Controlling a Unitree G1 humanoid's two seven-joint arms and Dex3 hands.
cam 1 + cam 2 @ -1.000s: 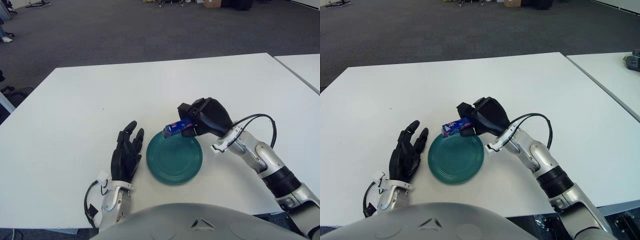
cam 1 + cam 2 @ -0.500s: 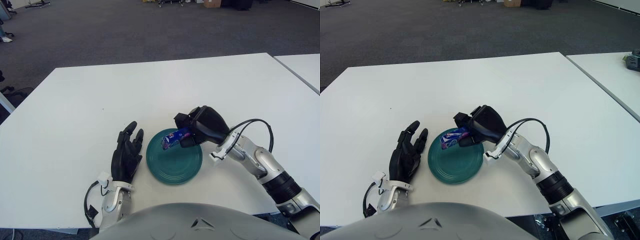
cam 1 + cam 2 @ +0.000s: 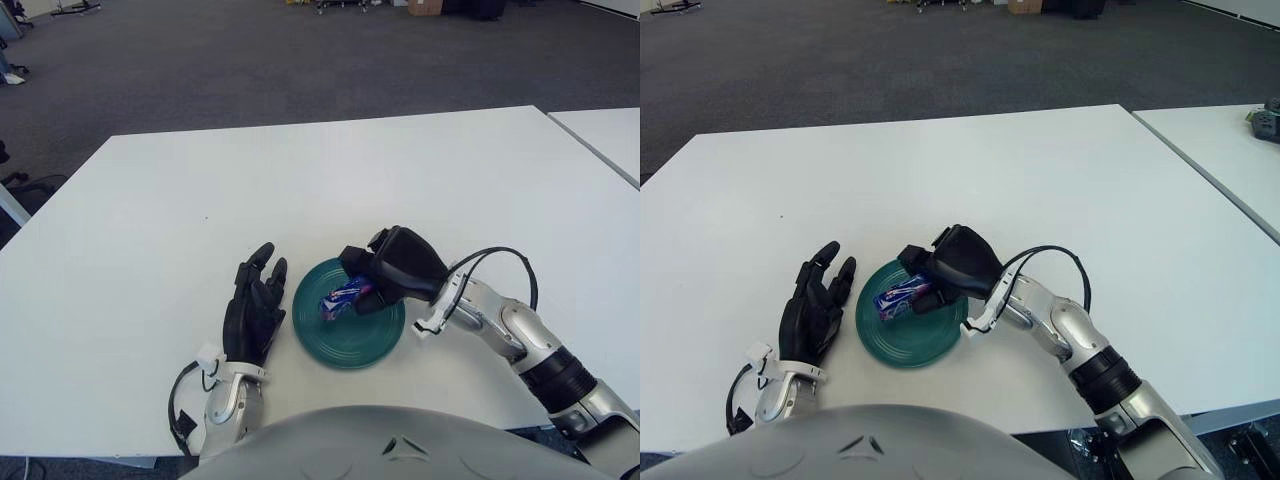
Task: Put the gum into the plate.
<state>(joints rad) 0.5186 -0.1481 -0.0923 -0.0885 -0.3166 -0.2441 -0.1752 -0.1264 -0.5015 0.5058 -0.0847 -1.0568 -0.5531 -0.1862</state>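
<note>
A teal plate (image 3: pixel 352 336) lies on the white table near its front edge. My right hand (image 3: pixel 385 278) is over the plate's far right part, shut on a blue gum pack (image 3: pixel 341 297). The pack is tilted and held low over the plate's middle; I cannot tell if it touches the plate. In the right eye view the pack (image 3: pixel 898 296) and the plate (image 3: pixel 925 345) show the same. My left hand (image 3: pixel 253 308) is held on its edge just left of the plate, fingers spread and empty.
The white table (image 3: pixel 200 200) stretches away behind the plate. A second white table (image 3: pixel 610 135) stands at the right, with a narrow gap between. A black cable (image 3: pixel 500 262) loops over my right wrist.
My right hand has come down and leftward with the gum pack, from above the plate's far rim to low over its middle. The left hand has not moved.
</note>
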